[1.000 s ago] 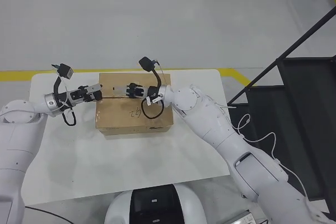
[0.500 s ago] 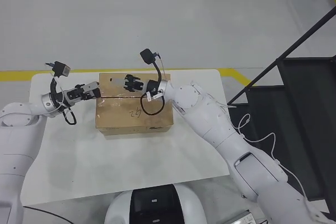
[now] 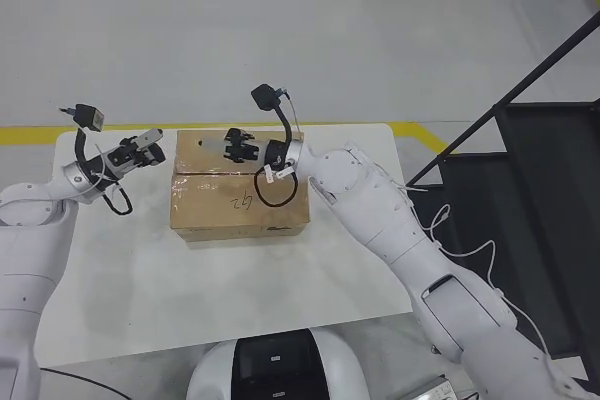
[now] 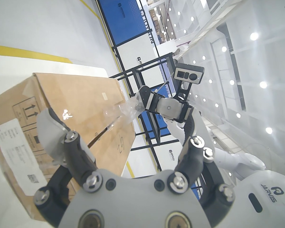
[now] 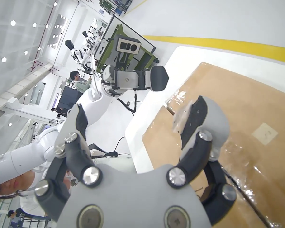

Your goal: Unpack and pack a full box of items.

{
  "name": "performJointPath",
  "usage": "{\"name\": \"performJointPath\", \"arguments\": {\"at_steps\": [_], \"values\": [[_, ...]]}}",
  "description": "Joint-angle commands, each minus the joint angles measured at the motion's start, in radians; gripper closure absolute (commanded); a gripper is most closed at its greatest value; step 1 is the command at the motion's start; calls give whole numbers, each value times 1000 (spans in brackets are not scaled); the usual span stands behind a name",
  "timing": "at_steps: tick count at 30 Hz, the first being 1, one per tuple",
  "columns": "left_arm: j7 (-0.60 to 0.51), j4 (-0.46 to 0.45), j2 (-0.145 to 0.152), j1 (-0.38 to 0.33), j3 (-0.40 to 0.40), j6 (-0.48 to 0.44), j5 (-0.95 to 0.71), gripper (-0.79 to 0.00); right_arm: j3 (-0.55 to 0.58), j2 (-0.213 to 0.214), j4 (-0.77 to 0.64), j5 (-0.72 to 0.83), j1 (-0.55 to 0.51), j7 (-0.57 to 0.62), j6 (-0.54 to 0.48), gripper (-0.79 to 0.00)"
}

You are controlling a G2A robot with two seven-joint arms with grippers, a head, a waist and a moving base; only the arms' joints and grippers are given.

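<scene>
White worktop (image 3: 110, 280), yellow floor line (image 3: 20, 134) behind it. Left end effector (image 3: 140, 150) hangs over the far left part of the worktop, just off the box's left edge, not touching it. Its fingers are spread, released, nothing between them; the left wrist view agrees, both fingers apart with the box beyond.

Box (image 3: 242, 195): brown cardboard, mid-worktop toward the far edge. Flaps down, seam running left-right across the top, scribbled mark on the near flap. White label and arrow print on the side facing the left end effector.

Clear tape (image 4: 124, 113): crumpled, partly peeled up off the box top. One end runs down to the seam, the other goes up to the right end effector.

Right end effector (image 3: 238, 145) is over the far flap of the box, pointing left toward the other one, with a gap between the two. Fingers apart, released, not clamped on anything. In the right wrist view a scrap of tape clings to one finger pad (image 5: 194, 119). Cannot tell if that finger touches the cardboard.

Black metal steps (image 3: 550, 170) on the floor right of the worktop
</scene>
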Motion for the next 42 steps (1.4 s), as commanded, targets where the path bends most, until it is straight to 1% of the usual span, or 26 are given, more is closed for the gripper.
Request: {"name": "performJointPath", "arguments": {"at_steps": [1, 8, 10, 13, 15, 19, 25, 29, 32, 36, 38, 42], "values": [[7, 9, 8, -2, -21, 3, 22, -785, 5, 2, -7, 0, -7, 9, 7, -785], [19, -4, 33, 28, -94, 24, 48, -785, 25, 12, -40, -19, -23, 38, -6, -785], [33, -12, 39, 44, -113, 34, 51, -785, 35, 16, -55, -50, -20, 14, -43, -785], [34, -35, 45, 66, -129, 48, 44, -785, 34, 20, -82, -114, -9, 1, -128, -785], [32, -51, 46, 79, -132, 58, 44, -785, 30, 20, -86, -154, -2, -18, -165, -785], [28, -74, 46, 95, -129, 73, 34, -785, 16, 14, -81, -188, 17, -56, -197, -785], [22, -84, 40, 100, -111, 83, 16, -785, -8, 0, -61, -187, 46, -109, -247, -785], [20, -81, 38, 94, -104, 85, 14, -785, -5, -4, -48, -164, 48, -128, -254, -785], [12, -80, 37, 89, -101, 85, 11, -785, 17, 3, -44, -115, 38, -76, -217, -785], [3, -74, 33, 73, -88, 77, 9, -785, 86, 29, -83, -3, 2, 64, -155, -785], [-8, -71, 30, 64, -83, 71, -7, -785, 121, 43, -112, 21, -18, 118, -125, -785], [-39, -71, 25, 33, -69, 46, -20, -785, 222, 80, -228, 86, -102, 240, -66, -785]]}}
